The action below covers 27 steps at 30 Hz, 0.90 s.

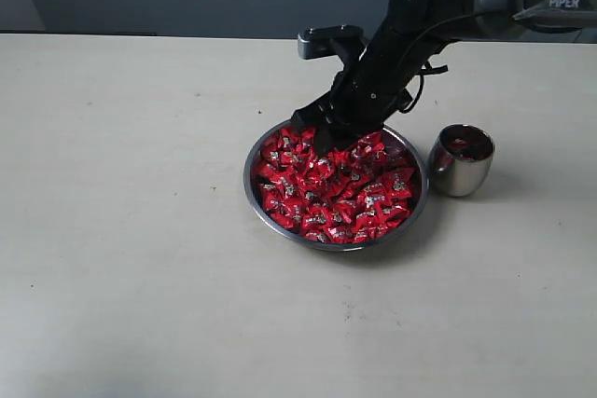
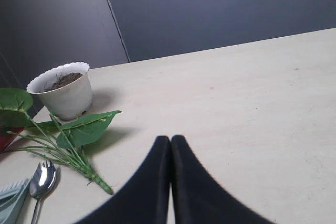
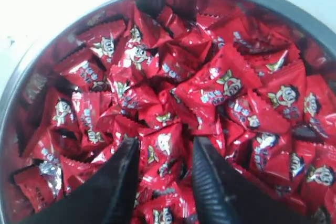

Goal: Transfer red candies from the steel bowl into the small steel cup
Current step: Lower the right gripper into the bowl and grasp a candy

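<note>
- the steel bowl [image 1: 250, 184] sits mid-worktop [image 1: 131, 258], heaped with the red candies [image 1: 340, 193];
- the right gripper [image 3: 165, 148] dips into the pile at the bowl's far side; its jaws are released, tips straddling a candy;
- the small steel cup [image 1: 460, 170] stands upright just right of the bowl, red showing inside;
- the left gripper [image 2: 170, 140] hangs over the worktop; jaws clenched on nothing; a white plant pot [image 2: 63, 90] stands beyond.

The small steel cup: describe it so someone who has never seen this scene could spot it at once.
On the pale table, find the wide steel bowl heaped with red candies. Beside it, on the exterior view's right, stands the small steel cup. It is far narrower than the bowl, with rounded mirror sides and only a little red inside.
</note>
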Each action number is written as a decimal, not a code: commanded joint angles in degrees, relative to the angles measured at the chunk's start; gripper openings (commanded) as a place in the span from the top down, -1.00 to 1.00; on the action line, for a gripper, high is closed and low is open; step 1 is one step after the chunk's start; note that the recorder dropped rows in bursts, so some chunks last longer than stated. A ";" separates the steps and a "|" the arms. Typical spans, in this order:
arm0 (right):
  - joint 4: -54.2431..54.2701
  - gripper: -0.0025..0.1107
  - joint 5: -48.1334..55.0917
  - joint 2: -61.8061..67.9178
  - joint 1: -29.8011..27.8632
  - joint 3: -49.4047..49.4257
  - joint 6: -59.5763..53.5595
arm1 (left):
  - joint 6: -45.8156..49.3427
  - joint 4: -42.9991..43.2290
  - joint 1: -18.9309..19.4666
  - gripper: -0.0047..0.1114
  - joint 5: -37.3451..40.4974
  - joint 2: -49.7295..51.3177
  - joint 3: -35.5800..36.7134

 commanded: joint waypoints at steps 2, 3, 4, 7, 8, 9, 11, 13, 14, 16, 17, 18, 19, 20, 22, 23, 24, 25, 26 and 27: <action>0.47 0.36 2.20 3.55 0.74 -3.12 -0.33 | -0.21 0.27 -0.16 0.91 -0.63 -0.22 0.21; 0.47 0.36 2.32 4.15 0.74 -3.44 -0.33 | -0.21 0.27 -0.16 0.91 -0.63 -0.22 0.21; 0.47 0.36 2.60 4.55 0.74 -3.72 -0.02 | -0.21 0.27 -0.16 0.91 -0.63 -0.22 0.21; 0.37 0.47 3.55 5.17 0.74 -4.27 0.07 | -0.21 0.27 -0.16 0.91 -0.63 -0.22 0.21; 0.37 0.61 4.32 5.17 0.74 -4.67 0.07 | -0.21 0.27 -0.16 0.91 -0.63 -0.22 0.21; 0.37 0.78 5.23 5.05 0.74 -5.00 0.07 | -0.21 0.27 -0.16 0.91 -0.63 -0.22 0.21; 0.27 0.95 7.02 4.91 0.74 -6.07 0.26 | -0.21 0.27 -0.16 0.91 -0.63 -0.22 0.21; -0.02 0.95 8.68 4.40 0.74 -7.21 0.42 | -0.21 0.27 -0.16 0.91 -0.63 -0.22 0.21; -0.42 0.95 9.38 4.08 0.74 -7.81 0.60 | -0.21 0.27 -0.16 0.91 -0.63 -0.22 0.21; -1.32 0.95 10.07 2.95 0.74 -8.67 1.29 | -0.21 0.27 -0.16 0.91 -0.63 -0.22 0.21; -2.05 0.95 10.07 2.18 0.74 -8.97 1.69 | -0.21 0.27 -0.16 0.91 -0.63 -0.22 0.21; -2.49 0.95 10.07 1.26 0.74 -9.09 1.69 | -0.21 0.27 -0.16 0.91 -0.63 -0.22 0.21; -2.91 0.95 9.95 0.49 0.74 -9.09 1.69 | -0.21 0.27 -0.16 0.91 -0.63 -0.22 0.21; -3.17 0.96 9.95 -0.43 0.62 -9.09 1.69 | -0.21 0.27 -0.16 0.91 -0.63 -0.22 0.21; -3.47 0.96 10.08 -2.27 0.09 -9.09 1.69 | -0.21 0.27 -0.16 0.91 -0.63 -0.22 0.21; -3.60 0.96 10.39 -3.17 -0.44 -9.09 1.69 | -0.21 0.27 -0.16 0.91 -0.63 -0.22 0.21; -3.60 0.96 10.68 -4.01 -1.04 -9.09 1.81 | -0.21 0.27 -0.16 0.91 -0.63 -0.22 0.21; -3.49 0.96 11.23 -4.76 -1.83 -9.09 1.97 | -0.21 0.27 -0.16 0.91 -0.63 -0.22 0.21; -3.49 0.96 11.78 -5.38 -2.81 -9.09 2.34 | -0.21 0.27 -0.16 0.91 -0.63 -0.22 0.21; -3.49 0.96 12.46 -6.06 -3.97 -9.09 2.65 | -0.21 0.27 -0.16 0.91 -0.63 -0.22 0.21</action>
